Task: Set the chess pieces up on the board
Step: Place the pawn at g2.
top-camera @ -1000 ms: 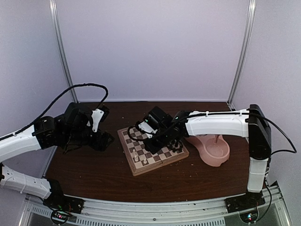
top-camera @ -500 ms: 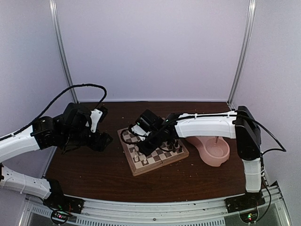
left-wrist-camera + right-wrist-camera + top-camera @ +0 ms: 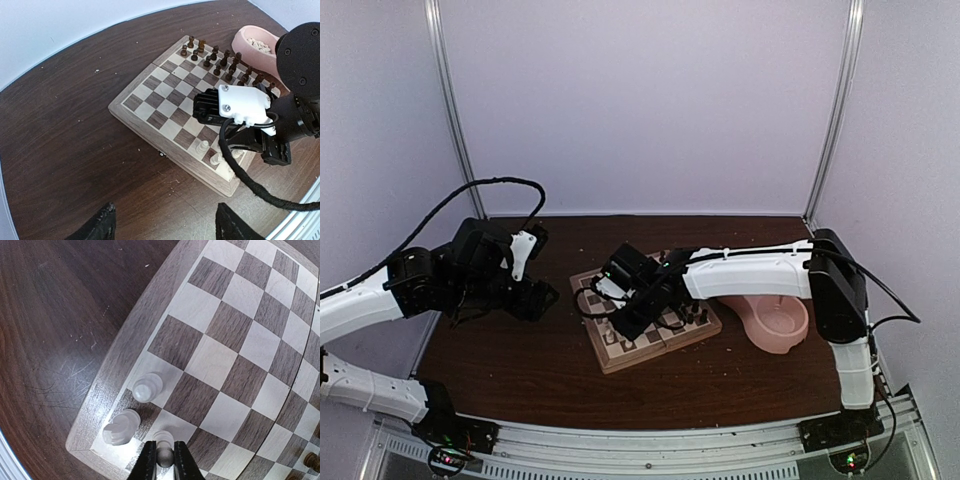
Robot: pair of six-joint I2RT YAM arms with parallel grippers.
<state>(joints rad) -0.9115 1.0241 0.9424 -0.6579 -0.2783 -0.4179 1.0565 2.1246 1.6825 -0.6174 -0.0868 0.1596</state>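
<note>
My right end effector (image 3: 164,460) has shifted left to the board's (image 3: 240,330) near-left corner, clamped on one chess piece (image 3: 163,437). Two other pieces (image 3: 147,386) stand just beside it at the edge. My left end effector (image 3: 170,225) hangs spread apart over the desk (image 3: 60,140).

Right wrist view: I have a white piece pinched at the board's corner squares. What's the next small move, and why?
Probably ease the right gripper straight down a touch, then open. Its fingers are shut on a piece over the square beside two standing pieces. Whether its base already rests on the board cannot be told from here.
</note>
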